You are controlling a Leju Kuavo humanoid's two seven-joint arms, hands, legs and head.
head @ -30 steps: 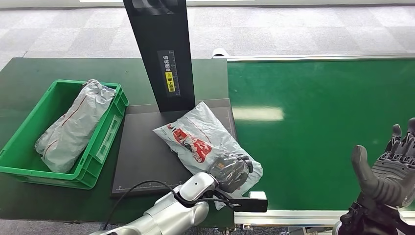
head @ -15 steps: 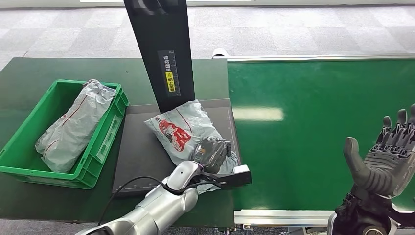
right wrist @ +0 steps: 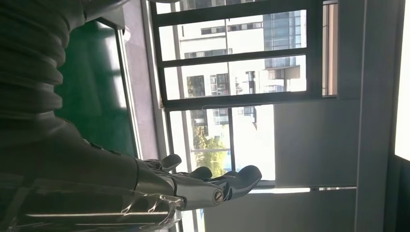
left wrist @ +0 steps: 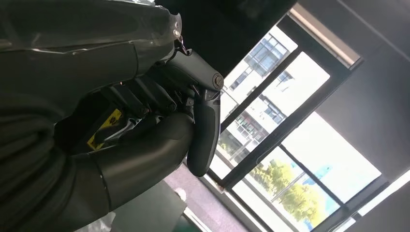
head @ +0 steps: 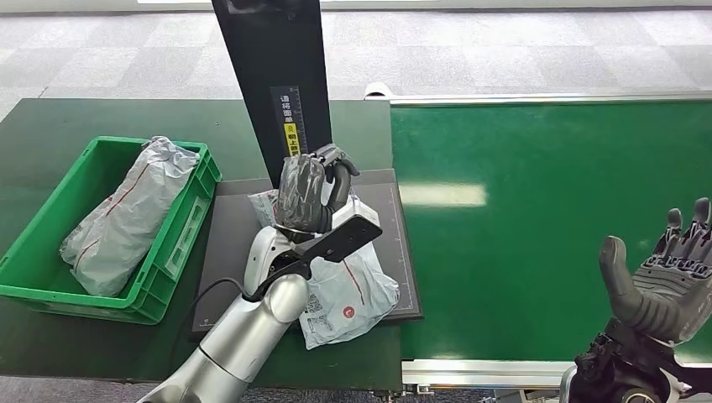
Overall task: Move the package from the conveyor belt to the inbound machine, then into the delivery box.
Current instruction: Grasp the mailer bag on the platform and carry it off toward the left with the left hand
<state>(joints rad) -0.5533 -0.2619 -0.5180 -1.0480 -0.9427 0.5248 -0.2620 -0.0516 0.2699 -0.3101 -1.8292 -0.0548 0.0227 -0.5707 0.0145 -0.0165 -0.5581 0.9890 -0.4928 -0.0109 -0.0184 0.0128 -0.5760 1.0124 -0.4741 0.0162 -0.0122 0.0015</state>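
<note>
We note a black upright column [head: 273, 84] on the inbound machine, carrying a vertical strip of white characters and a yellow label, too small for us to read. The package [head: 340, 290], a grey plastic mailer with red print and a white label whose text we cannot make out, lies on the machine's dark flat platform [head: 231, 269], one corner overhanging the platform's near edge, with the left forearm crossing over part of it. The left hand [head: 311, 189] is raised above the platform just in front of the column, its fingers [head: 336, 159] curled inward; in the left wrist view the fingers [left wrist: 203, 121] fold toward the thumb, and we see nothing held between them. The right hand [head: 667, 281] is held up over the near edge of the green conveyor belt [head: 546, 193], palm open and fingers [right wrist: 232, 181] spread apart, holding nothing. To the left of the platform, a green delivery box [head: 180, 231] sits on the dark green bench [head: 50, 117] and contains another grey bagged parcel [head: 126, 214]. Beyond the bench lies grey tiled carpet [head: 504, 50]; the wrist views show large windows [right wrist: 232, 72] with buildings and trees outside.
</note>
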